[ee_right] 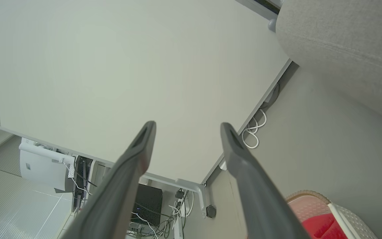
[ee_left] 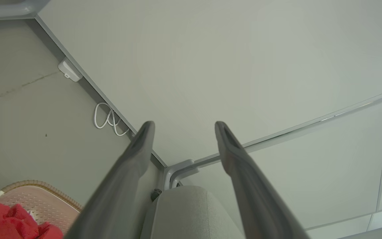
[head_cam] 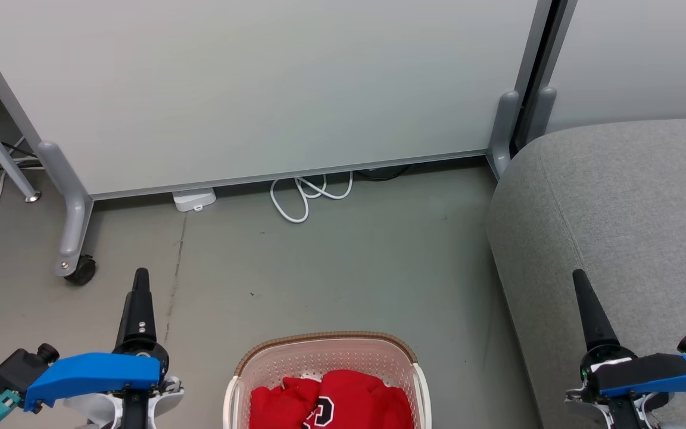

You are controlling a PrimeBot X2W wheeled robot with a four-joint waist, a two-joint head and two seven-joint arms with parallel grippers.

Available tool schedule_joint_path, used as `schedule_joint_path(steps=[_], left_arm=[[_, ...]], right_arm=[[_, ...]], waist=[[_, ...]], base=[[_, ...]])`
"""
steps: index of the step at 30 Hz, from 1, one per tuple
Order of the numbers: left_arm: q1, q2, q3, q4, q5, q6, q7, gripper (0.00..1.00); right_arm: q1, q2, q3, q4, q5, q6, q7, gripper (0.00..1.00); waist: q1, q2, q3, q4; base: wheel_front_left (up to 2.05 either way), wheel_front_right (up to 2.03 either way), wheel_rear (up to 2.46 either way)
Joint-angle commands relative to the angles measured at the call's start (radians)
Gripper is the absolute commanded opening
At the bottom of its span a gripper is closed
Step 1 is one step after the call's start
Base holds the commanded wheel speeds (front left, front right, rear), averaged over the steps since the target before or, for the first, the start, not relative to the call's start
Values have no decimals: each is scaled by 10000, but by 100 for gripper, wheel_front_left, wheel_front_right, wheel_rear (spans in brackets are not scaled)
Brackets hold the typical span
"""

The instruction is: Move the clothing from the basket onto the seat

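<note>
**Head view.** The basket (head_cam: 326,344) is shown at the bottom centre of the frame, cut off by the lower edge and standing on the grey floor (head_cam: 349,268). The clothing (head_cam: 358,396) is bunched inside it, and part of a black-and-white letter is seen at the lower edge. The seat (head_cam: 629,208) takes up the right side of the frame and is set apart from the basket by a strip of floor. A pale panel (head_cam: 259,89) spans the upper frame. A looped white cable (head_cam: 307,199) and a small white box (head_cam: 194,199) are seen at its foot, and a caster (head_cam: 81,271) at the left.

**Left wrist view.** The left gripper (ee_left: 184,127) is shown with its fingers spread wide and nothing held between them. The basket and clothing are seen at the lower left of the frame, and the seat at the bottom centre.

**Right wrist view.** The right gripper (ee_right: 187,127) is likewise spread wide and holds nothing. The seat is seen at the upper right, and the basket with clothing at the lower right.
</note>
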Motion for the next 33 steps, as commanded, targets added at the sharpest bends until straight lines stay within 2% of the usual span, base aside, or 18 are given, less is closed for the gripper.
schedule_joint_path(steps=[1, 14, 33], left_arm=[[-334, 85, -129, -243, 643, 79, -151, 100], [-438, 131, -743, -224, 3364, 271, -634, 100], [-626, 397, -1629, -159, 5924, 688, -1190, 100]], right_arm=[[-284, -43, 69, -239, -611, 22, -149, 100], [-351, -48, 441, -378, -3207, 26, -630, 100], [-420, -54, 718, -212, -5673, 31, -1189, 100]], waist=[[0, 0, 5, 9], [0, 0, 3, 76], [0, 0, 18, 187]], base=[[0, 0, 0], [0, 0, 0], [0, 0, 0]])
